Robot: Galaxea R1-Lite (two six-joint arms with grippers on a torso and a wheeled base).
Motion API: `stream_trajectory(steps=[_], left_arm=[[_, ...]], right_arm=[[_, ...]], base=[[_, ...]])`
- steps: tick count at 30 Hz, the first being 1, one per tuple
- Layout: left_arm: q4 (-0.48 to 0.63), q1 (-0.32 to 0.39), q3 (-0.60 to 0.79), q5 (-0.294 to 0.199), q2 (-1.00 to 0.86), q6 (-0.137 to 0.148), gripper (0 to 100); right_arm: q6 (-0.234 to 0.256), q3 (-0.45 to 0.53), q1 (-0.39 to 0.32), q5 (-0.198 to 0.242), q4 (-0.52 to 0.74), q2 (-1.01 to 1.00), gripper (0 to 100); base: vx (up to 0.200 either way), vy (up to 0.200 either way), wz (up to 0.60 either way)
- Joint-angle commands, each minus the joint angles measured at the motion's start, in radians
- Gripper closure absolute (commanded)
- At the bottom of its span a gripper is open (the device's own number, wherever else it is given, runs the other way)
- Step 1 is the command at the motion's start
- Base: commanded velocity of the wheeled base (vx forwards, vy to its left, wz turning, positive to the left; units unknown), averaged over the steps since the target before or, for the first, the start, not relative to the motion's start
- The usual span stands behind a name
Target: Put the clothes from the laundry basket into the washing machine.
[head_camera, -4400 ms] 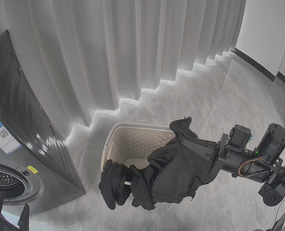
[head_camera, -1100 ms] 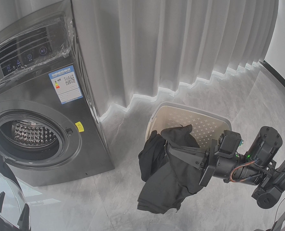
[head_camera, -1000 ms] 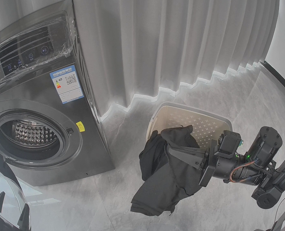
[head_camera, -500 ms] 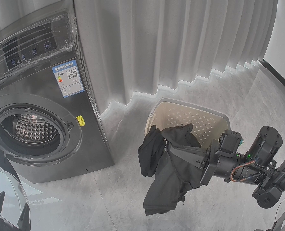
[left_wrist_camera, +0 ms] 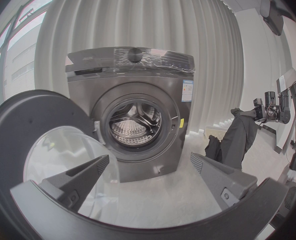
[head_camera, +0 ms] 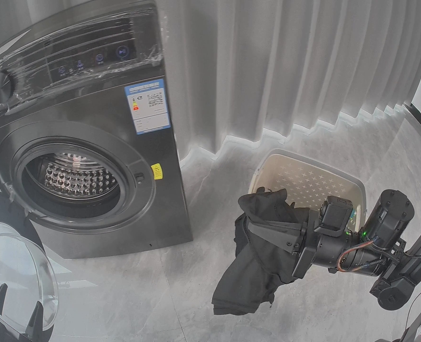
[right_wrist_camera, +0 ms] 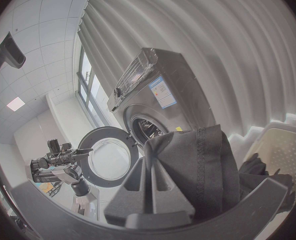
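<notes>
my right gripper: pressed together on a fold of the black garment, with most of the cloth hanging loose below it.
my left gripper: spread wide and holding nothing, low beside the open door.
garment's place: in the air just in front of the laundry basket, well apart from the washing machine.
risk, trailing cloth: a dark fold lay at the basket's near rim. if it belonged to this piece, i judged it could snag there and drag the basket.
risk, entry: the low hem could catch on the drum opening lip and spill outside.
open room: bare floor ran between garment and machine.
edges: the door stood swung out on my left, narrowing that side. the curtain closed off the far side.
</notes>
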Motion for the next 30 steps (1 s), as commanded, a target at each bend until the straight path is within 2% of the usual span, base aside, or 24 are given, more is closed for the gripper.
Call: stream_trajectory(steps=[1,8,12,17,30], left_arm=[[0.000,0.001,0.018,0.000,-0.018,-0.001,0],[0.000,0.001,0.018,0.000,-0.018,0.001,0],[0.000,0.001,0.018,0.000,-0.018,0.001,0],[0.000,0.001,0.018,0.000,-0.018,0.001,0],[0.000,0.001,0.018,0.000,-0.018,0.002,0]], right_arm=[[0.000,0.001,0.003,-0.001,-0.001,0.006,100],[-0.011,0.010,0.000,0.001,-0.001,0.006,100],[-0.034,0.008,-0.004,0.001,-0.001,0.006,100],[-0.035,0.007,-0.004,0.001,-0.001,0.006,100],[-0.037,0.007,-0.001,0.001,-0.001,0.007,100]], base=[[0.000,0.000,0.00],[0.000,0.000,0.00],[0.000,0.000,0.60],[0.000,0.000,0.60],[0.000,0.000,0.00]])
